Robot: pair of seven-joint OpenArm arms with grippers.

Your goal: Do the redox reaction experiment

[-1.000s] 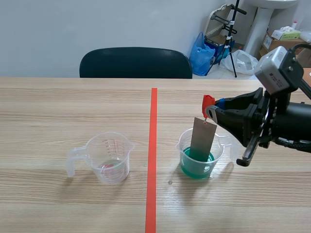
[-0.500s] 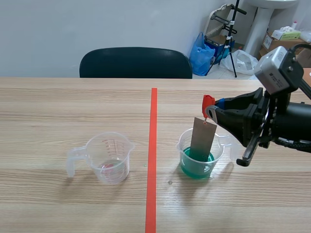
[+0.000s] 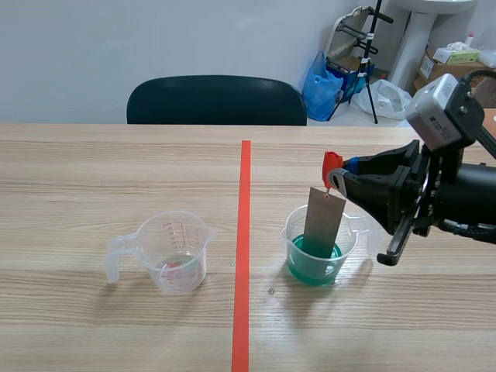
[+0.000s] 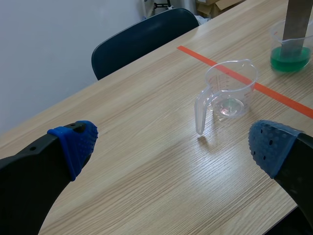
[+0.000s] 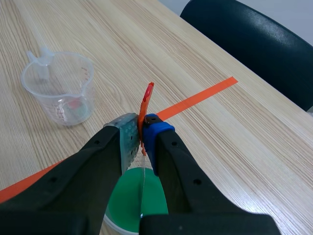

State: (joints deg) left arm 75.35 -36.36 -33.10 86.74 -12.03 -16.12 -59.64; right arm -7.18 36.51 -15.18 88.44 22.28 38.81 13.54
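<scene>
A wooden table (image 3: 116, 155) fills the scene, with a dark chair (image 3: 217, 99) at its far side. The right jaws come in from the right and pinch a red clip (image 3: 332, 164). The left jaws stand spread wide, well apart from the nearly empty measuring cup (image 3: 174, 252) left of the tape line (image 3: 244, 232). Right of the line stands a cup of green liquid (image 3: 318, 256). A grey metal strip (image 3: 323, 221) hangs from the clip, its lower end dipped in the liquid.

Office-like room: table (image 3: 93, 163), chair (image 3: 217, 101), cardboard box (image 3: 435, 70)
</scene>
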